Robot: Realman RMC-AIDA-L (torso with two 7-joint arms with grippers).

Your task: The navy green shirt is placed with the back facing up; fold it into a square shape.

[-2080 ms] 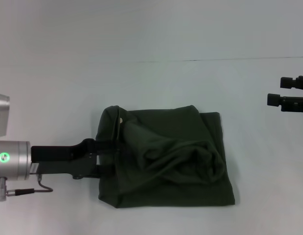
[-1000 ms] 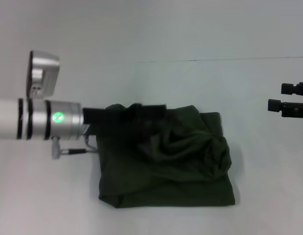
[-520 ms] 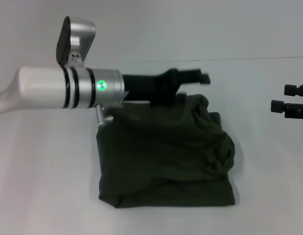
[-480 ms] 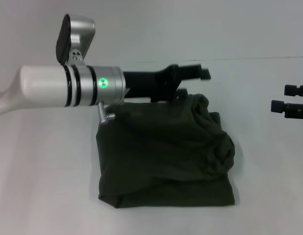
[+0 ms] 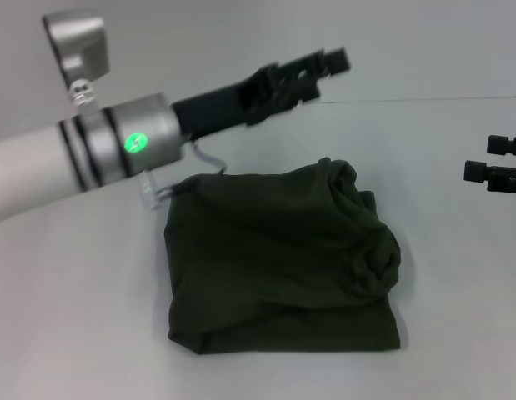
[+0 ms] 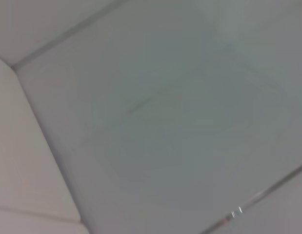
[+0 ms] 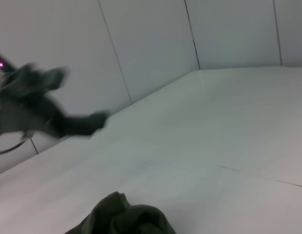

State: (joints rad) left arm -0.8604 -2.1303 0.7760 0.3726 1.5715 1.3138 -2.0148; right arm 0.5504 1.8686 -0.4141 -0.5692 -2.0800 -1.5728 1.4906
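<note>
We found the shirt (image 5: 283,258) lying on the table (image 5: 458,250) near the middle of the head view, already gathered into a roughly square bundle. Its near edge and left edge looked fairly straight, but the right side bulged in a rumpled mound and the far edge rose in a soft hump, so we judged the square only approximate. The left gripper (image 5: 312,67) hung raised above and beyond the shirt's far edge, well apart from the cloth and holding nothing; its fingers stood parted, the head view showed them side-on and the left wrist view showed only bare surface. The right gripper (image 5: 495,158) sat parked at the right edge of the head view, clear of the shirt and empty, with its 2 fingers apart. The right wrist view caught a corner of the shirt (image 7: 124,219) and the left gripper (image 7: 38,107) as a dark blur farther off. From here we saw 2 risks. The loose mound on the right could slump outward and spoil the outline, because nothing pinned those folds. And if either gripper came back to smooth it, soft fabric could drag with the fingers and pull the tidy left edge askew, undoing the layers beneath.
</note>
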